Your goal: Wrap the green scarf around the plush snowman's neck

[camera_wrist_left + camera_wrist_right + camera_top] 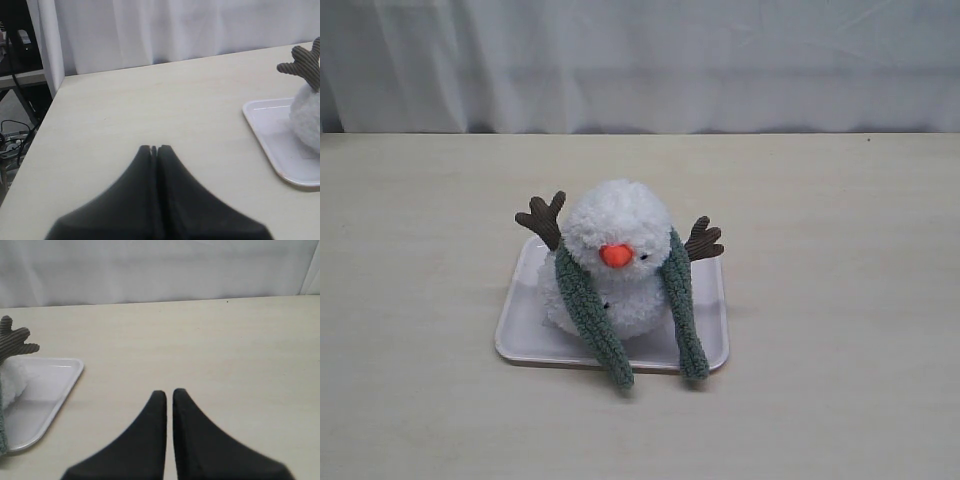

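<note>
Left wrist view: left gripper (154,148) over bare tabletop (150,100), jaws pressed together, nothing between them. The tray (270,125) corner and one brown twig arm (305,65) show to one side, well apart from the jaws.

Right wrist view: right gripper (169,392), jaws all but closed with a thin slit between them, holding nothing. It is also well apart from the tray.

Exterior view, centre of frame, near to far:
- Two ends of the green scarf (588,312) lie at the tray's front rim. The left end overhangs onto the tabletop.
- Both strands run up either side of the plush snowman (620,215), apart and not crossed, and pass out of sight behind the snowman's neck (635,276).
- Snowman sits upright on the white tray, orange nose toward the camera.
- White curtain (640,60) across the top of the frame.
</note>
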{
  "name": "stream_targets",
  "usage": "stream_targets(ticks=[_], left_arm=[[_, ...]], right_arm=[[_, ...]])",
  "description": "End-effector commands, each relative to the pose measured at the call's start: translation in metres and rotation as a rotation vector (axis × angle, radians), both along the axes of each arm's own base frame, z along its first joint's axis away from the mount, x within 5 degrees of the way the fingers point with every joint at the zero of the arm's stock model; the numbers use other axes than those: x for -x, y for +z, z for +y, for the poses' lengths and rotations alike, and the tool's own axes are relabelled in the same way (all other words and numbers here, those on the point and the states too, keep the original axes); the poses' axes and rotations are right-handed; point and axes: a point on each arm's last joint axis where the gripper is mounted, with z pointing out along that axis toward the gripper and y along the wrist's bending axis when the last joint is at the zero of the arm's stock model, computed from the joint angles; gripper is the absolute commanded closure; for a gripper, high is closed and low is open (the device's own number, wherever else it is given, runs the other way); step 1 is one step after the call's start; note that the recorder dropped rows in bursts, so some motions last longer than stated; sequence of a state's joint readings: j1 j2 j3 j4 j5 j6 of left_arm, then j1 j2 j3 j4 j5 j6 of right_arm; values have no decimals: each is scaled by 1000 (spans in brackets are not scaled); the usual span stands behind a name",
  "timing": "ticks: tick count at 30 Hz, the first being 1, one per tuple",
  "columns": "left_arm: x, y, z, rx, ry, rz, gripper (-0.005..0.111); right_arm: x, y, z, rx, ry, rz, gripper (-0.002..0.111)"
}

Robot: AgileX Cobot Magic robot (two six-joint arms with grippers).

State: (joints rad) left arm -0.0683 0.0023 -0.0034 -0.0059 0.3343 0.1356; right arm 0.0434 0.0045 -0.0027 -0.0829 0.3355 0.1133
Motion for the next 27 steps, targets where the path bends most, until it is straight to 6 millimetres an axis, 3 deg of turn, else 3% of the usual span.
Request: stream_targets(ticks=[1, 27], left_arm=[[0, 0, 0, 5, 3, -10, 107], [0, 0, 0, 5, 3, -10, 107]], right_arm=[[0, -1, 0, 8, -5, 4, 104], [0, -2, 0, 26, -1, 8, 104]])
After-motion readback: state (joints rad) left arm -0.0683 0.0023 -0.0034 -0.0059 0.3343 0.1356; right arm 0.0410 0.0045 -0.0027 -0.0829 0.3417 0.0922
